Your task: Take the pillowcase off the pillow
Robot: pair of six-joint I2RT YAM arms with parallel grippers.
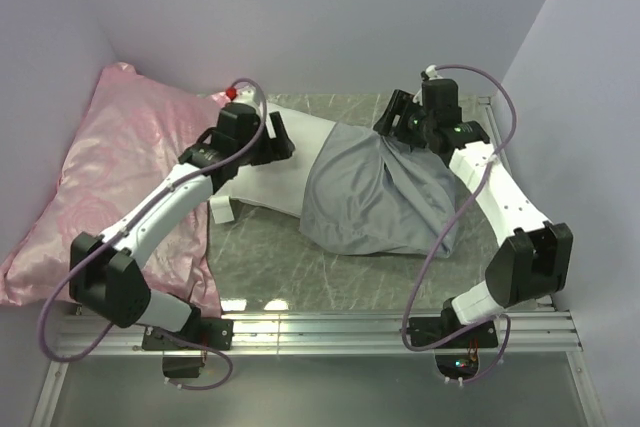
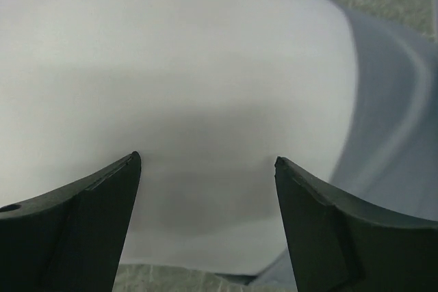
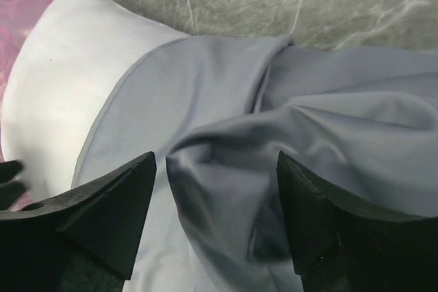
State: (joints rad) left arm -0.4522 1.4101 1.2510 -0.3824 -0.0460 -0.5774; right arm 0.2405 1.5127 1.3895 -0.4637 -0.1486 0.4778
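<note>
The pillowcase (image 1: 385, 197) hides much of the pillow (image 1: 285, 182) (left arm (image 1: 170, 197) covers more).

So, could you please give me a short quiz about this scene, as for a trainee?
1. True or false: the pillowcase covers the whole pillow.
2. The left gripper hangs over: A the bare part of the pillow; B the pillowcase; C neither of them.
3. Fill in: the jaws of the right gripper stand ____ above the pillowcase.
Key: 1 false; 2 A; 3 open.
</note>
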